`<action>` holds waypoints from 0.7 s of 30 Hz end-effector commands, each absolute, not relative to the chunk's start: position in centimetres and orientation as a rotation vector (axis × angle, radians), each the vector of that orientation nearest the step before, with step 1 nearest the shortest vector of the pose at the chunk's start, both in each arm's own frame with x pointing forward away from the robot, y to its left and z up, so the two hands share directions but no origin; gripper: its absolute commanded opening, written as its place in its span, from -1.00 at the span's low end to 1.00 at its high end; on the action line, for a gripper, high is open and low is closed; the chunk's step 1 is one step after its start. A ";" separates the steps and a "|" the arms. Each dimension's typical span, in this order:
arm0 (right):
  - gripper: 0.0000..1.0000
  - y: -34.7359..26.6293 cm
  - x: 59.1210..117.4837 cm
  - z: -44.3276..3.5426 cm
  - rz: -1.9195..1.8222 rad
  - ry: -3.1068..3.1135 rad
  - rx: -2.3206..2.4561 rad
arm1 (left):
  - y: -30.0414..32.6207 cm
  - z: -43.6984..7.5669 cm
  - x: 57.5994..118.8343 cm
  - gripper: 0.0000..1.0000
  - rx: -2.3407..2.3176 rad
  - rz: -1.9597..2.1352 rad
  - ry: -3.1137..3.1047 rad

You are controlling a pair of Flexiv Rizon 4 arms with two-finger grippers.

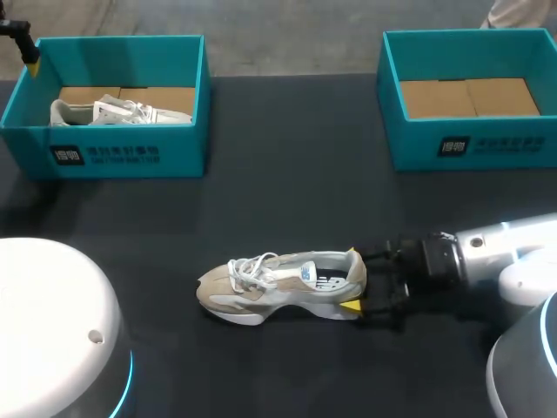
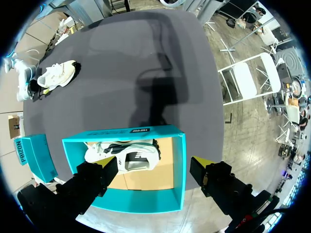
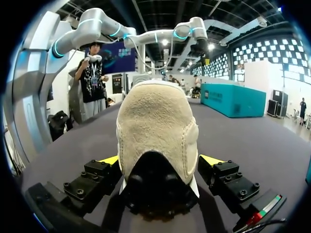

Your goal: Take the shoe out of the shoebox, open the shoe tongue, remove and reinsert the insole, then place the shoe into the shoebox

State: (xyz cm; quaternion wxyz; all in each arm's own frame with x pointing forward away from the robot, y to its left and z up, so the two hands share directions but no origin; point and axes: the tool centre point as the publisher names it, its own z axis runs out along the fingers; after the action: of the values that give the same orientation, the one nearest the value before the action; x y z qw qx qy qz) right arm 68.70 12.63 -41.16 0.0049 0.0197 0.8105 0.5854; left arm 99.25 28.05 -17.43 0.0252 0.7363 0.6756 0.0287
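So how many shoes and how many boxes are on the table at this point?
Shoes: 2, one loose, one boxed
Boxes: 2, left and right
Total: 4

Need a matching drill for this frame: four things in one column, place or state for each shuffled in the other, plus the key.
Things:
1. left shoebox
2. right shoebox
3. beige shoe
4. left gripper

Place or state:
A. open, above a box
B. lying on the table, outside both boxes
C. no shoe inside
D. white shoe inside

Pairs: 1-D, 2-C, 3-B, 4-A
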 end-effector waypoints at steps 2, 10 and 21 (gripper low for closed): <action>1.00 13.4 68.7 -41.6 1.831 2.525 0.050 | 28.0 -17.4 99.1 1.00 2.277 0.094 2.091; 1.00 14.3 69.1 -41.9 1.829 2.517 0.033 | 28.0 -17.4 99.1 1.00 2.277 0.094 2.091; 1.00 14.6 68.9 -42.1 1.832 2.506 0.034 | 28.0 -17.4 99.1 1.00 2.277 0.094 2.091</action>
State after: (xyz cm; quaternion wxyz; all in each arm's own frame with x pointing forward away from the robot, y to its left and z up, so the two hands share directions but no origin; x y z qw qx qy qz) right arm 68.97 14.42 -41.90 0.0160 0.0094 0.8071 0.5901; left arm 99.25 28.05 -17.43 0.0252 0.7363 0.6756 0.0287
